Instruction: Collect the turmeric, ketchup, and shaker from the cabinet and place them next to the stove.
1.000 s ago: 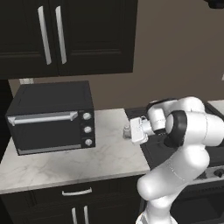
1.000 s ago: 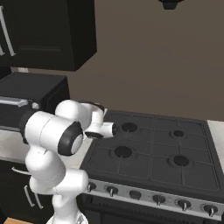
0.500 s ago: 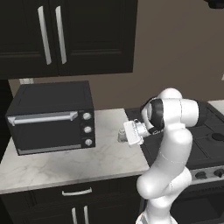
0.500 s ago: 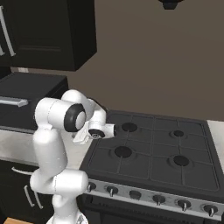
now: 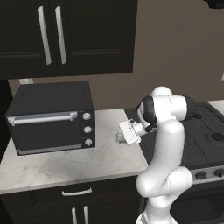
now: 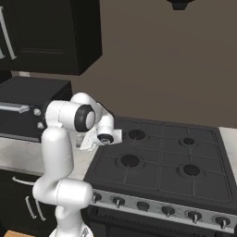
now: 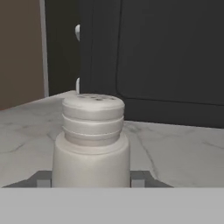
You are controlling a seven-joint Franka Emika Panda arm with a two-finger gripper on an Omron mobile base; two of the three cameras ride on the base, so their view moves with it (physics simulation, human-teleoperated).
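A marble desk [image 5: 65, 162] is seen under a black cabinet [image 5: 65, 37] on a brown wall. One black toaster oven [image 5: 50, 118] is placed at its back left part, and one stove [image 6: 162, 159] with four burners is joined to its right edge. One shaker [image 7: 92, 140] is held between the fingers of the end effector [image 5: 122, 136], narrowly closed on it, near the right edge of the desk.

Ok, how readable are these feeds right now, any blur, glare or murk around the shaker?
Hand view: the shaker is close, evenly lit and slightly soft, no glare. Left base view: it is tiny at the gripper, washed out against the pale counter. Right base view: the black toaster oven loses detail in shadow.
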